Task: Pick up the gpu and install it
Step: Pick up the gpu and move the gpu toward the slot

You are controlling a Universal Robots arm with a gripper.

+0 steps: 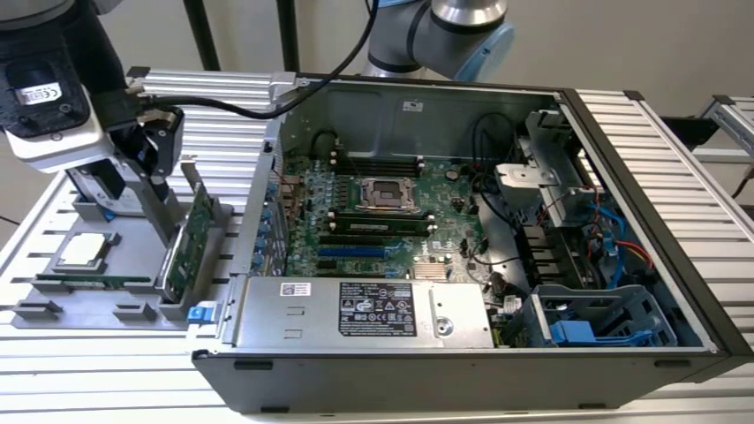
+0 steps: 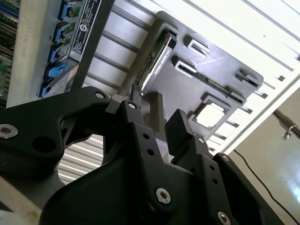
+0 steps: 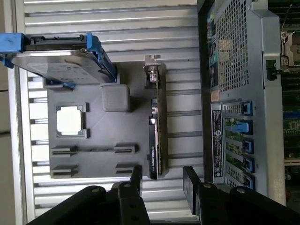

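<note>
A: How is the gripper (image 3: 163,172)?
B: It is spread wide and holds nothing. Its fingers (image 3: 137,174) are still up above the tray, near one end of the gpu (image 3: 157,126).
A: And the card itself?
B: It stands on edge in its slot on the grey tray (image 3: 93,157), beside the open computer case (image 1: 471,380).
A: What is beyond it?
B: A hard drive (image 3: 56,56) with blue rails, at the tray's far end.

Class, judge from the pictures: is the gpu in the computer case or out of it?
Out. The gpu stands on edge in the grey holder beside the case, with the open gripper close by.
</note>
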